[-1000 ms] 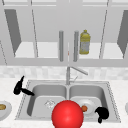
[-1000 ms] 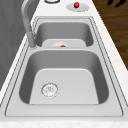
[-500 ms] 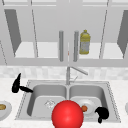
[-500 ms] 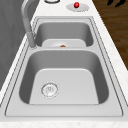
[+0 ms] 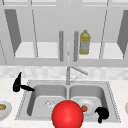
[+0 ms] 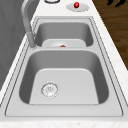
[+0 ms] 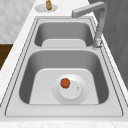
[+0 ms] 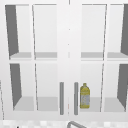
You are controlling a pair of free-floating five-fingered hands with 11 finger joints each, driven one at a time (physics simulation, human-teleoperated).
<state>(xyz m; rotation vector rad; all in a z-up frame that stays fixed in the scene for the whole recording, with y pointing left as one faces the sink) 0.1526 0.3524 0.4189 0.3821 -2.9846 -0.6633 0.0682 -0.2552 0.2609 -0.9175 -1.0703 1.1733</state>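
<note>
Left hand point(image 5: 18, 84) hung over the counter point(image 5: 10, 87) at the far left corner of the double sink point(image 5: 67, 83), fingers straight and spread wide, one pointing up and one reaching right toward the left basin; it held nothing and touched nothing that could be made out. Right hand point(image 5: 102, 113) hung in front of the counter, clear of the right basin, fingers curled in on themselves, empty; a white plate point(image 5: 87, 103) lay on the floor of that basin. A small orange-red fruit point(image 5: 84, 108) rested on the plate, left of the plate's centre as seen from the right side view point(image 7: 65, 83); the hand did not touch the plate. In the left side view a hand's dark fingers point(image 6: 115, 2) showed at the far right, over the wooden floor point(image 6: 117, 30). A large red ball point(image 5: 67, 114) stood at the near middle of the front view, covering the near part of the divider between the basins. The left basin was bare but for its drain point(image 6: 50, 89). The faucet point(image 5: 72, 72) rose behind the divider, spout swung toward the right basin. On the counter left of the sink lay a plate point(image 5: 3, 110) with a brownish item point(image 7: 48, 4) on it; right of the sink, another plate point(image 6: 77, 7) carried a small red item point(image 6: 76, 4). In the wall cabinet point(image 8: 68, 32) above, a yellow bottle point(image 8: 84, 96) stood on the lower shelf, just right of the door handles point(image 8: 68, 98).
</note>
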